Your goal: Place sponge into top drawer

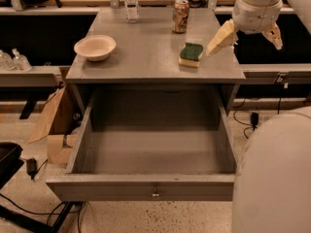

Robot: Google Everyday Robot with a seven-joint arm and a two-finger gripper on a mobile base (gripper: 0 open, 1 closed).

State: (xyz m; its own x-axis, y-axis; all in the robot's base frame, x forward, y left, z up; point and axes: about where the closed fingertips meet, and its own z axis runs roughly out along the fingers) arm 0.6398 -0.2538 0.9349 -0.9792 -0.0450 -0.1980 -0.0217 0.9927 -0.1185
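Sponge [191, 54] on desk [146, 47], toward front-right corner, above the open top drawer [146, 188]. Gripper [244, 45] hovers over right edge, fingers spread; near fingertip just beside sponge. Sponge's long axis probably front-to-back.

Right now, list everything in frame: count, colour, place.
green-topped yellow foam sponge: 1, green over yellow, tabletop right
wide grey top drawer: 1, grey, pulled open below tabletop
grey table: 1, grey, centre
shallow cream bowl: 1, cream, tabletop left
metal soda can: 1, tan, tabletop rear, behind sponge
clear plastic bottle: 1, clear, tabletop rear
brown cardboard box: 1, brown, floor left
gripper: 1, cream fingers, open, just right of sponge
white robot body: 1, white, lower right
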